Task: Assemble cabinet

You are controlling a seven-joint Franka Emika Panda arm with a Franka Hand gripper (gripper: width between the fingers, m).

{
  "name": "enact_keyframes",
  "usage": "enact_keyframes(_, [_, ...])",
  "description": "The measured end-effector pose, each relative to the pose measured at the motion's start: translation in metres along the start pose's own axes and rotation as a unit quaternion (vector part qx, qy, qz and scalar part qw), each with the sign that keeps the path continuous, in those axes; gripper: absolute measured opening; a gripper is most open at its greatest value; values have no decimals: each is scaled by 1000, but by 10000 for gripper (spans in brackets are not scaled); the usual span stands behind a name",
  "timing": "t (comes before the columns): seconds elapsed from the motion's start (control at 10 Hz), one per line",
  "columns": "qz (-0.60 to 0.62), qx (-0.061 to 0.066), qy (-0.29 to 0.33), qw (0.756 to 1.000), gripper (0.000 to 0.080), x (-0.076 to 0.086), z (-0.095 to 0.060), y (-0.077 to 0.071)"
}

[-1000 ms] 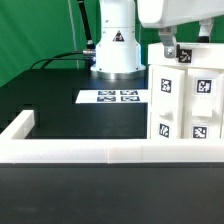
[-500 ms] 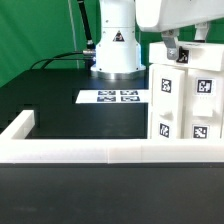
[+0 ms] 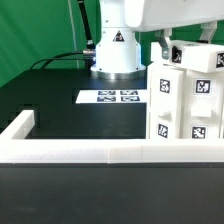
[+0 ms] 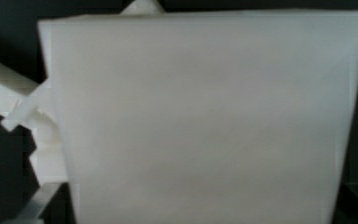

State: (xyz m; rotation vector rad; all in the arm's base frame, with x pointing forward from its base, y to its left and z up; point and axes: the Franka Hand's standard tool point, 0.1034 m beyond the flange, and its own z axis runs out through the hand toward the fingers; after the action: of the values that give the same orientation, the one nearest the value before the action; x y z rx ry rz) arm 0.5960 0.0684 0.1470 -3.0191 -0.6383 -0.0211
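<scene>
Filling wrist view: cabinet [image 4: 202,120] | fingers [image 3: 170,48] partly hidden | no tags visible

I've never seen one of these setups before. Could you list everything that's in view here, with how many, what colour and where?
cabinet: one, matte white with small black-and-white tags, at the exterior view's right, its top part turned; it fills the wrist view.
marker board: one, flat white with tags, mid-table.
table: one, black.
rim: one, low and white, across the table.
backdrop: one, green, behind.
cables: dark, behind the arm's base.
arm base: one, white, at the table's far side.
gripper: one, above the cabinet's top; it holds the top part.
</scene>
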Motion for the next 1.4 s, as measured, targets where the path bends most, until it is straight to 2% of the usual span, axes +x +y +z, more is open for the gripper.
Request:
enact_keyframes(0.3, [168, 2, 11, 986, 563, 0, 0, 1])
enact_keyframes(0.5, [290, 2, 18, 957, 563, 0, 1, -2])
enact_keyframes(0.7, [404, 4, 24, 915, 563, 1, 1, -6])
enact_keyframes(1.2, [530, 8, 23, 848, 563, 2, 1, -8])
enact_keyframes(1.4, [588, 10, 23, 808, 563, 2, 1, -9])
